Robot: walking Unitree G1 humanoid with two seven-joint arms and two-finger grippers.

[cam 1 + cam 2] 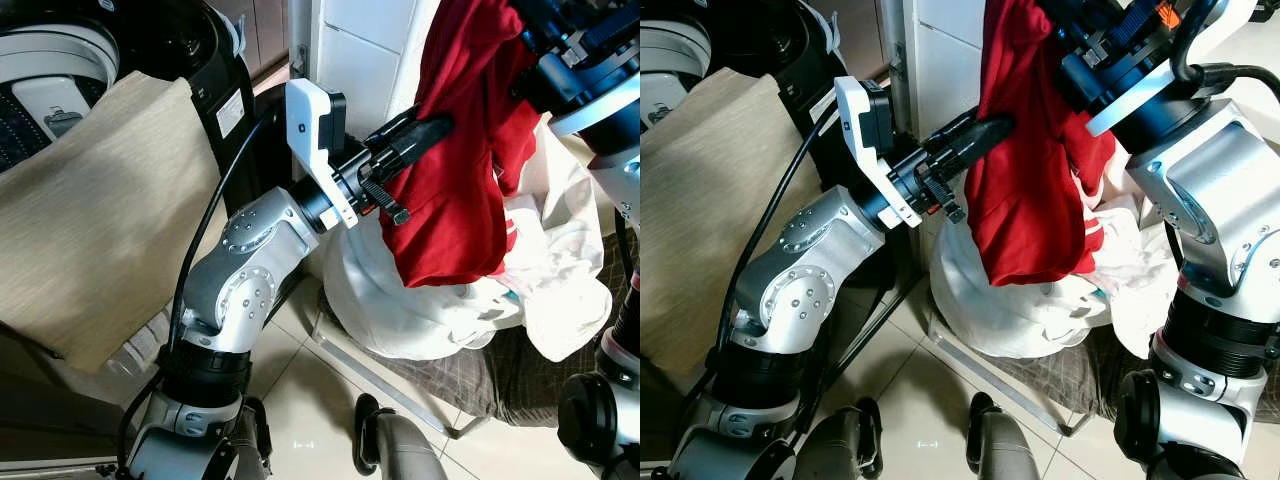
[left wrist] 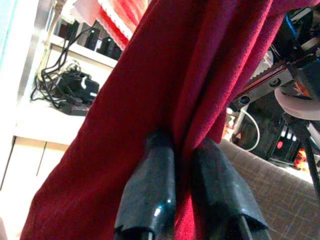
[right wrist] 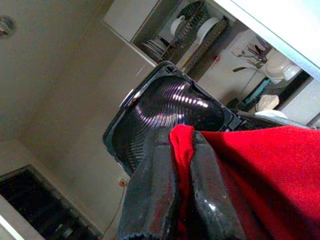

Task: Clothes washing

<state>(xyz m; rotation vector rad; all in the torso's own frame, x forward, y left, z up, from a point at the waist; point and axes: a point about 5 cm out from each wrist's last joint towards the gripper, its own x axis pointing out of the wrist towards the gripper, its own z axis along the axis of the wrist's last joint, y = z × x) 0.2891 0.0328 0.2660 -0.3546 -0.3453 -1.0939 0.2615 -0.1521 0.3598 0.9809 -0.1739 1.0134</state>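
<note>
Evidently, the red garment [image 1: 455, 170] was clenched by both the left gripper [image 1: 435, 128] and the right gripper [image 3: 182, 150] (above the white laundry [image 1: 430, 300]); transfer to the washing machine [image 1: 60, 70] was judged next.

We see pale glossy floor tiles [image 1: 300, 400] with thin grout lines, light glare on them. White tiled wall [image 1: 365, 60] rises behind, dark metal corner strip [image 1: 300, 60] beside it. Beige ribbed cloth [image 1: 90, 210] drapes over furniture at our left. Brown checked fabric [image 1: 520, 370] lies on low metal frame [image 1: 390, 385] near floor. Left wrist view: white shelf [image 2: 45, 120] with tangle of black cables [image 2: 62, 87]. Right wrist view: beige ceiling [image 3: 50, 60], dish rack with plates [image 3: 195, 30].
</note>
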